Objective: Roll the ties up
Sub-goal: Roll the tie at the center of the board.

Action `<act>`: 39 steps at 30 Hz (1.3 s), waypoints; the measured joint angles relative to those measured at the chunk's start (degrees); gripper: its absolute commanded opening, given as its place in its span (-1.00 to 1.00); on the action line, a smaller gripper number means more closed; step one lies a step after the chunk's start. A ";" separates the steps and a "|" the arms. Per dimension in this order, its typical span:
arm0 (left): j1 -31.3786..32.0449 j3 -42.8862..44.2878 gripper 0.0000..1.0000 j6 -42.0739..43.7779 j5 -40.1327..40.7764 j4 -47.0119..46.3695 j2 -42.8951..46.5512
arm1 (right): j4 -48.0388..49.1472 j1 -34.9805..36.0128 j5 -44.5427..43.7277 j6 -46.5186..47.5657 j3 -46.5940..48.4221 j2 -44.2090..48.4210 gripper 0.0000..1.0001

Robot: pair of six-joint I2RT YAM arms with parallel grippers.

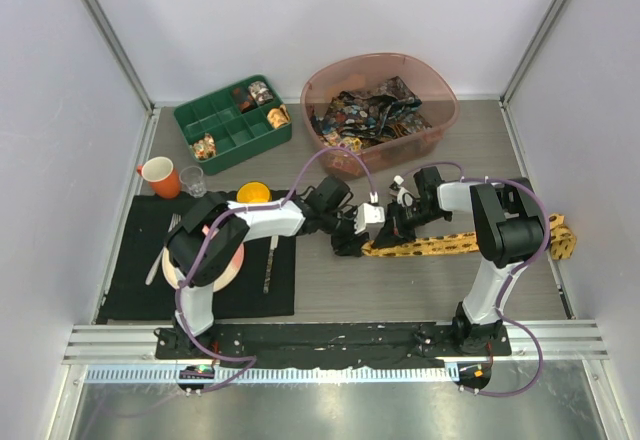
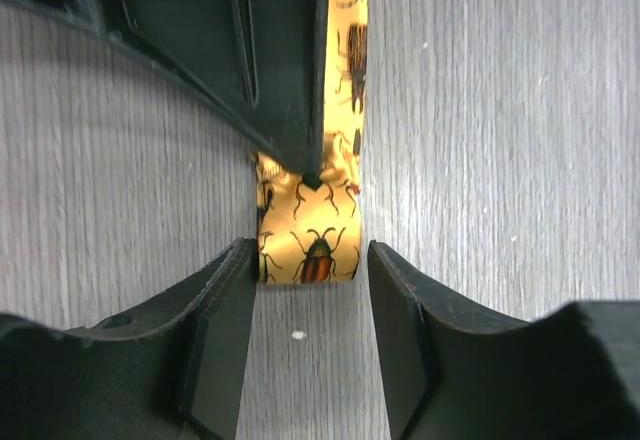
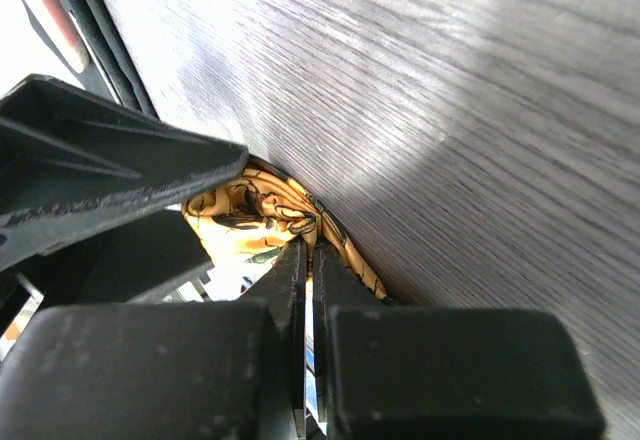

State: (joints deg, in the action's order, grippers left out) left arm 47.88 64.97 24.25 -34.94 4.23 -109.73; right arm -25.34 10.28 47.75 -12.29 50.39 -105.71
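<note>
A yellow tie (image 1: 440, 245) printed with dark beetles is laid flat on the wooden table (image 1: 420, 290), on the near side of the pink tub (image 1: 445, 120). It is stretched sideways, from a point below the tub's middle out past its right rim. More ties (image 1: 375, 110) – dark, with busy prints – are heaped inside that tub, and a green compartment tray (image 1: 232, 120) is set just left of it.

Both grippers are met at the tie's left end. In the left wrist view the left gripper (image 2: 310, 252) is about half open, with nothing held. Its two black fingers (image 2: 215, 330) are placed one on each side of the tie's (image 2: 305, 210) squared end, near the fabric's edges but without visible contact. The tie runs straight away between them, and just beyond the end it is crossed by the black body of the other arm.

The right gripper (image 3: 308, 245) is drawn almost fully together – only a thin slit is left between its fingers (image 3: 285, 290). Yellow fabric (image 3: 245, 210) is bunched in a small fold at the fingertips and seems to be nipped there, though the pads' contact is hidden in shadow. From above, this gripper (image 1: 392, 228) is seen directly over the tie, a little right of the left gripper (image 1: 350, 240).
</note>
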 measured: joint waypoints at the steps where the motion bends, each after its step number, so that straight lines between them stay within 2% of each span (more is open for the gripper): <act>1: -0.02 -0.28 0.02 0.20 0.00 0.04 0.04 | 0.00 0.00 0.00 0.00 0.00 0.00 -0.99; 3: -0.11 -0.48 0.03 0.22 0.02 0.15 0.04 | 0.00 0.00 0.00 -0.04 0.00 0.00 -0.99; 11: 0.11 -0.48 -0.17 0.09 -0.02 -0.63 0.04 | 0.02 0.00 -0.02 -0.11 0.00 0.00 -0.99; 17: 1.31 0.15 -0.24 -1.09 0.57 -1.53 0.02 | 0.04 0.00 -0.02 -0.13 -0.04 0.00 -0.99; 30: 3.48 4.35 -0.21 -7.21 2.89 -3.02 -3.30 | 0.04 -0.02 -0.04 -0.17 -0.04 0.00 -0.99; 39: 4.50 5.09 -0.21 -5.11 6.40 -0.26 -3.28 | 0.26 -0.02 -0.11 -0.13 -0.28 0.37 -0.99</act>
State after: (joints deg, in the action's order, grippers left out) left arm 52.38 70.06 19.14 -28.53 3.97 -113.01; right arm -25.08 10.26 47.64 -12.43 50.11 -105.34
